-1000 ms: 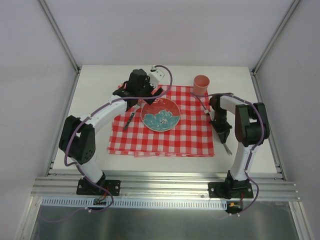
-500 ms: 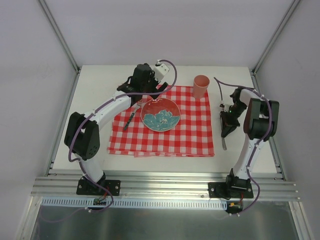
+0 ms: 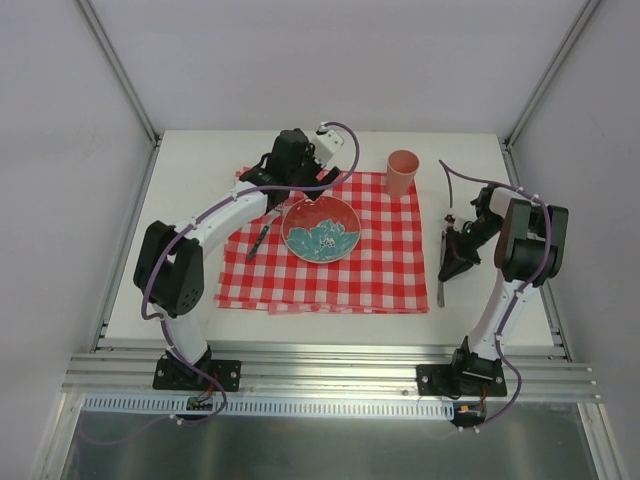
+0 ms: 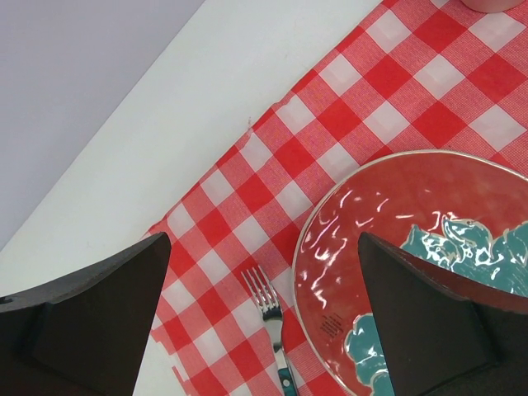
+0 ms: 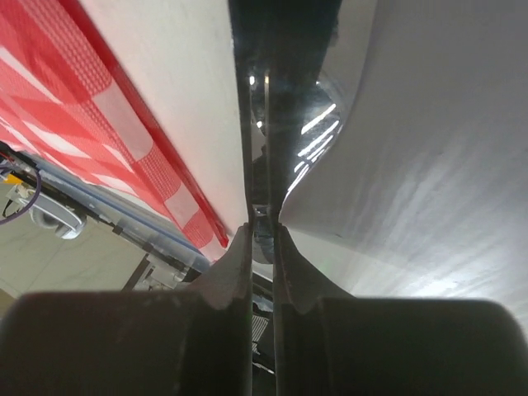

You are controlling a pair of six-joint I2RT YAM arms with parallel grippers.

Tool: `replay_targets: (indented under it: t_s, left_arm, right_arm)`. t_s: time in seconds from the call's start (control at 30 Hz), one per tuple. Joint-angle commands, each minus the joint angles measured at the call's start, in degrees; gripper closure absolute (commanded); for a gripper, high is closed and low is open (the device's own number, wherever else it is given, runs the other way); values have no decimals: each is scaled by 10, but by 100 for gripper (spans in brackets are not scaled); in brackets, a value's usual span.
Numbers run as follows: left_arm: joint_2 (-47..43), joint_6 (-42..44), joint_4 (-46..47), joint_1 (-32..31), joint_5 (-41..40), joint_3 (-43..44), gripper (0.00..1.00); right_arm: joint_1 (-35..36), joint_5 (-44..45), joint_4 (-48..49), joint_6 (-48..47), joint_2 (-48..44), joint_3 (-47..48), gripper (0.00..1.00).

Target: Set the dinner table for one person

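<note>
Counter (image 3: 200, 170): flat, matt, off-white rectangle filling the middle of the top view. Ribbed aluminium rail (image 3: 320, 365) along its lower edge; plain pale grey walls (image 3: 330, 60) at left, right and top of frame.

Cloth (image 3: 385, 260): woven, red-and-white check, lying flat at centre of the counter. Its lower left edge shows a folded double layer.

Plate (image 3: 321, 229): round and glossy, red glaze with a teal pattern and a thin pale rim, on the upper middle of the cloth.

Fork (image 3: 261, 238): bright metal tines and a dark handle, flat on the cloth just left of the plate, tines toward the top of frame.

Cup (image 3: 402, 172): matt pink cylinder, upright at the upper right corner of the cloth.

Left end effector (image 4: 264, 239): fingers wide apart and holding nothing. It hangs over the upper left part of the cloth, with the fork tines and the plate rim in its wrist view.

Right end effector (image 3: 452, 265): fingers nearly together, clamped on a thin polished metal utensil (image 3: 440, 293). It sits at right of frame, just beyond the cloth's right edge. The utensil points toward the lower frame over bare counter; cannot tell whether it touches. In the wrist view its mirror surface is too close to tell knife from spoon.
</note>
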Motion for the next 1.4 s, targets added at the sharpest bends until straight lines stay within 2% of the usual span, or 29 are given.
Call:
replay_targets:
  t_s: [0.0,0.3,0.57,1.0,1.23,1.37]
  left_arm:
    - [-3,-3,11,-3,-4,16,1]
    - [-9,-4,11,-4,-4,6,1]
    - [-19,1,10,-5,-7,-11,1]
    - [-12,1,11,-9,-9,-1,1]
    - [-18,0,11,-9,-9,-7,1]
    - [-22,5,10,-9,-12,-10,1]
  right_arm:
    - [0,-37,0,-20,-48,-26,99]
    - [-6,-69,9,-38,-73,-43,99]
    - [1,-117,-19,-32,-77,0,99]
    - [114,-121,-27,-21,-105,21,99]
    - [166,-86,-14,-11,-56,32,99]
    - [173,-78,-18,-11,-28,65,99]
